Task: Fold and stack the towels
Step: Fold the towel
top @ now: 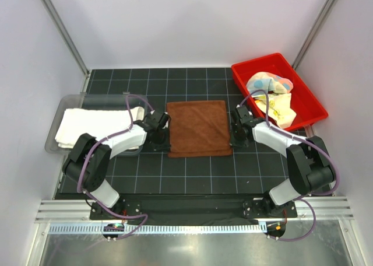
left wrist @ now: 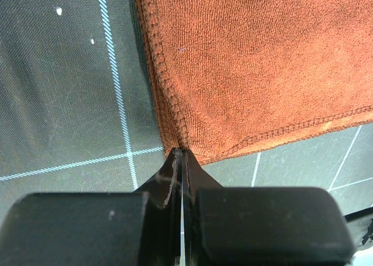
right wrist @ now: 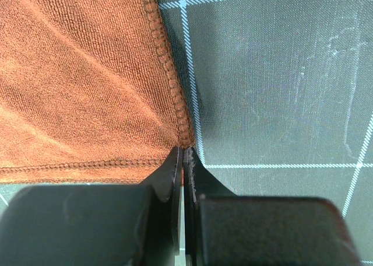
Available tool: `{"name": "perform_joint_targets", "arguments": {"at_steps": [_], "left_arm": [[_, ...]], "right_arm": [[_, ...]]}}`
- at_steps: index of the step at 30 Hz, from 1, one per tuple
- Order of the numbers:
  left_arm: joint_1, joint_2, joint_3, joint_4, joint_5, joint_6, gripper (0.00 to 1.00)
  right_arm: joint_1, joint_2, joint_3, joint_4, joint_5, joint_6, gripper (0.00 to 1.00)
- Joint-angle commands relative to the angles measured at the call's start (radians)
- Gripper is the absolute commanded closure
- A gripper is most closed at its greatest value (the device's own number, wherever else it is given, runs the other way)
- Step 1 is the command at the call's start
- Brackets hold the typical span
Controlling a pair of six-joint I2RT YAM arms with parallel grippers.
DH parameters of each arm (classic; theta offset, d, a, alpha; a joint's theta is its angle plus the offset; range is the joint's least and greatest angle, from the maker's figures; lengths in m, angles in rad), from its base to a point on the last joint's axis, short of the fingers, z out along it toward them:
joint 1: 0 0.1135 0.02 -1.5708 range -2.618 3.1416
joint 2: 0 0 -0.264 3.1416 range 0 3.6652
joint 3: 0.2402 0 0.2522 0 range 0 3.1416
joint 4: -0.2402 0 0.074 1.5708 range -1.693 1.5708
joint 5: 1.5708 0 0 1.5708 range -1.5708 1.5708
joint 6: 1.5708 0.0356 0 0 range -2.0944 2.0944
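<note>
Brown towel pinched at two corners, already folded once.

Brown towel [top: 198, 129] lies flat at the centre of the black gridded surface [top: 192, 178]. The left gripper [left wrist: 182, 156] is closed on its left-side corner and the right gripper [right wrist: 183, 154] is closed on its right-side corner. Each nips only the hem tip, low against the surface. Judgement: a matched two-corner hold should let one edge lift level and carry over evenly. Cream towel [top: 87, 125] sits folded in the clear tray [top: 70, 100] at left, likely the stack site. Pastel towel [top: 265, 82] and yellow towel [top: 280, 108] lie crumpled in the red bin [top: 303, 100].
</note>
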Motion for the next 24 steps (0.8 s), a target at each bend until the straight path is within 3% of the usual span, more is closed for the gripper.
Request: {"name": "perform_joint_targets", "arguments": {"at_steps": [1, 11, 21, 22, 24], "left_arm": [[-0.006, -0.046, 0.04, -0.025, -0.019, -0.009, 1.0], [-0.012, -0.138, 0.164, -0.18, -0.01, 0.054, 1.0], [-0.039, -0.135, 0.037, -0.092, 0.019, 0.024, 1.0], [-0.041, -0.129, 0.033, -0.078, 0.016, 0.025, 0.91], [-0.044, -0.107, 0.035, -0.065, -0.008, 0.028, 0.84]], "right_arm": [[0.002, -0.039, 0.049, -0.017, 0.015, -0.006, 0.99], [0.0, -0.117, 0.165, -0.129, -0.057, -0.038, 0.99], [0.003, -0.185, -0.013, -0.055, -0.143, 0.003, 0.99], [0.003, -0.184, -0.016, -0.043, -0.141, 0.005, 0.99], [0.003, -0.177, -0.019, -0.035, -0.146, 0.008, 0.99]]}}
